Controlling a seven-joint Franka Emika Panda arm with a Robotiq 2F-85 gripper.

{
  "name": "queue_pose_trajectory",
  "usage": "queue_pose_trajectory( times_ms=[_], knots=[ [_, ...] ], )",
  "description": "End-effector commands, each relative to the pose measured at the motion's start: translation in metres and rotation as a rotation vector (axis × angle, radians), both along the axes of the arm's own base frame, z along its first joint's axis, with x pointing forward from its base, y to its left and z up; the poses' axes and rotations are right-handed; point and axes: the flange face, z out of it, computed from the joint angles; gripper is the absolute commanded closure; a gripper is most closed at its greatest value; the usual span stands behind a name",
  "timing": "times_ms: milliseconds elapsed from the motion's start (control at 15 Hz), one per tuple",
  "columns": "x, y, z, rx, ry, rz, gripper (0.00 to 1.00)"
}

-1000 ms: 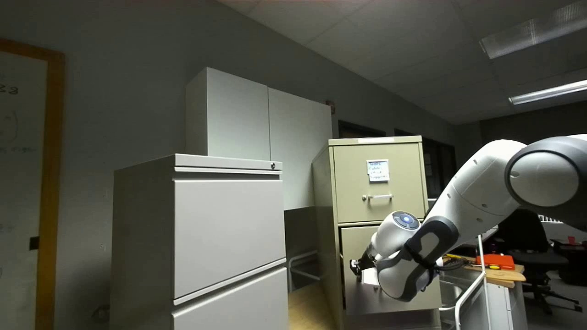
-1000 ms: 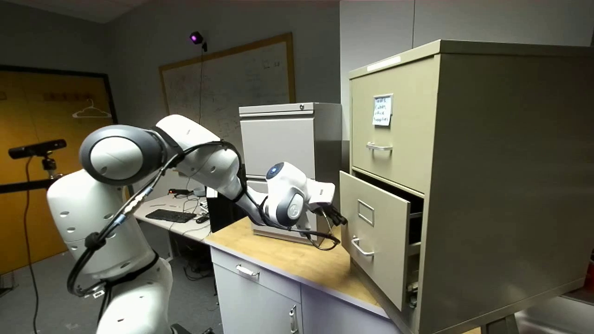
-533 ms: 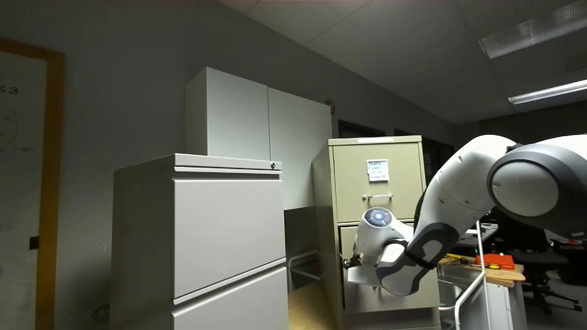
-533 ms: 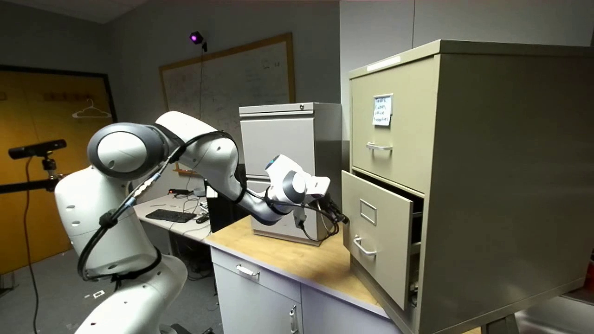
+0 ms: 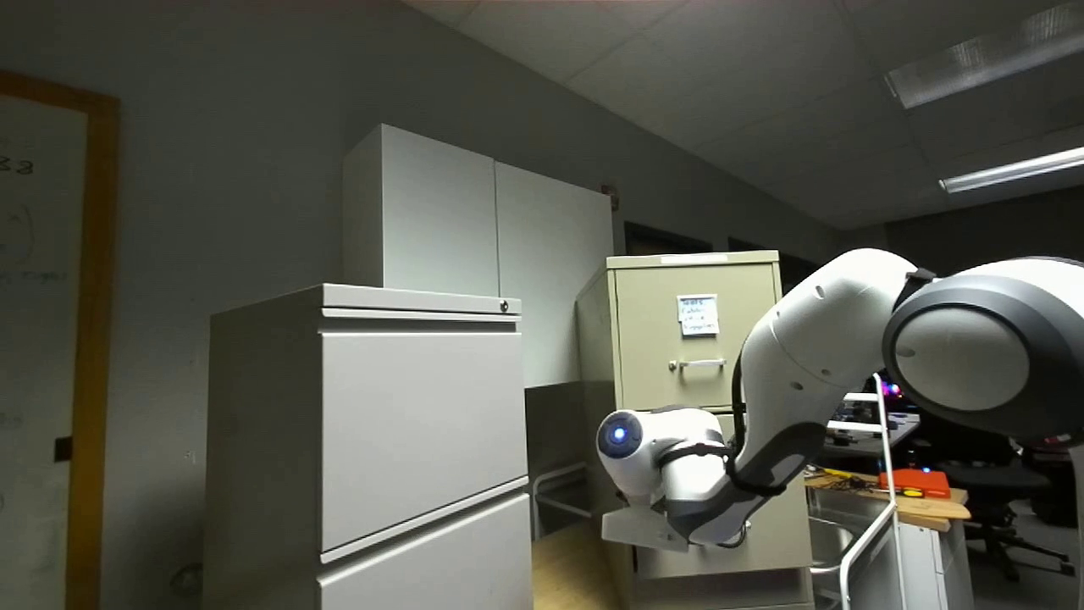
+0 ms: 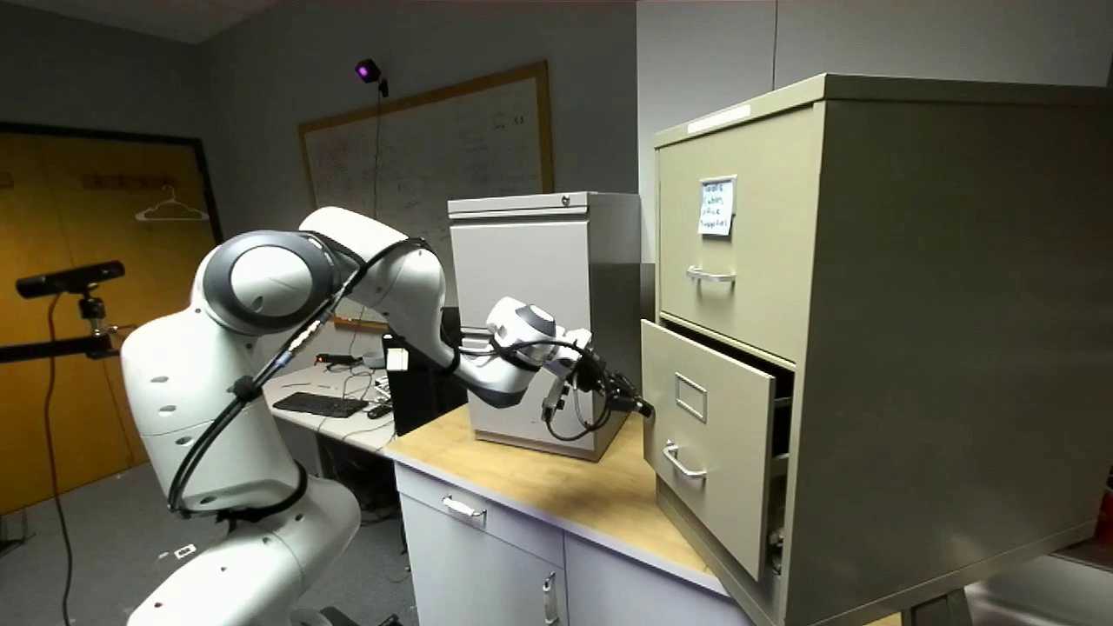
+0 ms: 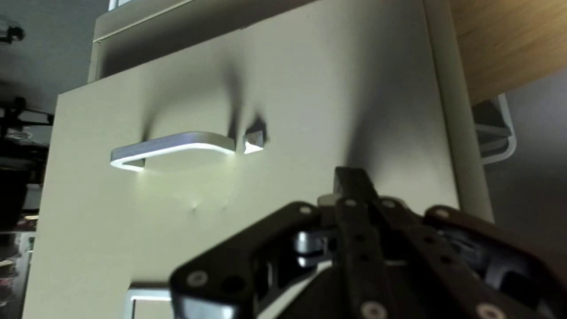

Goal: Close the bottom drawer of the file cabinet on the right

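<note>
The bottom drawer (image 6: 717,435) of the beige file cabinet (image 6: 939,304) stands partly open, its plain front proud of the cabinet body. In an exterior view, the arm covers much of the drawer front (image 5: 771,525), below the labelled upper drawer of the file cabinet (image 5: 648,339). My gripper (image 6: 643,407) is shut and empty, its tips at the front's side away from the open gap. In the wrist view, the gripper (image 7: 354,177) points at the drawer front (image 7: 292,106), beside the pull handle (image 7: 172,144) and lock. I cannot tell whether the tips touch.
A light-grey cabinet (image 6: 522,269) stands on the wooden counter (image 6: 530,474), close behind the wrist. A white cupboard (image 5: 550,254) rises behind. A white metal frame (image 5: 872,534) stands beside the file cabinet. A cable loop (image 6: 578,435) hangs below the gripper.
The wrist has turned and swung towards the light-grey cabinet, while the fingertips stay near the drawer front. The drawer front has shifted slightly inward, mostly in the earlier half second.
</note>
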Motion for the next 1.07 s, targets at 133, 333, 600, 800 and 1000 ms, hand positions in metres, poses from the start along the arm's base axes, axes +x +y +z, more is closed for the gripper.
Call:
queue_pose_trajectory(
  times_ms=[133, 333, 600, 800, 1000],
  knots=[
    [0.022, -0.025, 0.022, -0.165, -0.164, -0.059, 1.0],
    [0.026, -0.021, 0.008, -0.222, -0.234, -0.051, 1.0],
    [0.041, -0.02, -0.021, -0.318, -0.3, -0.044, 1.0],
    [0.06, -0.021, -0.036, -0.397, -0.335, -0.044, 1.0],
    [0.068, -0.02, -0.038, -0.42, -0.341, -0.054, 1.0]
  ],
)
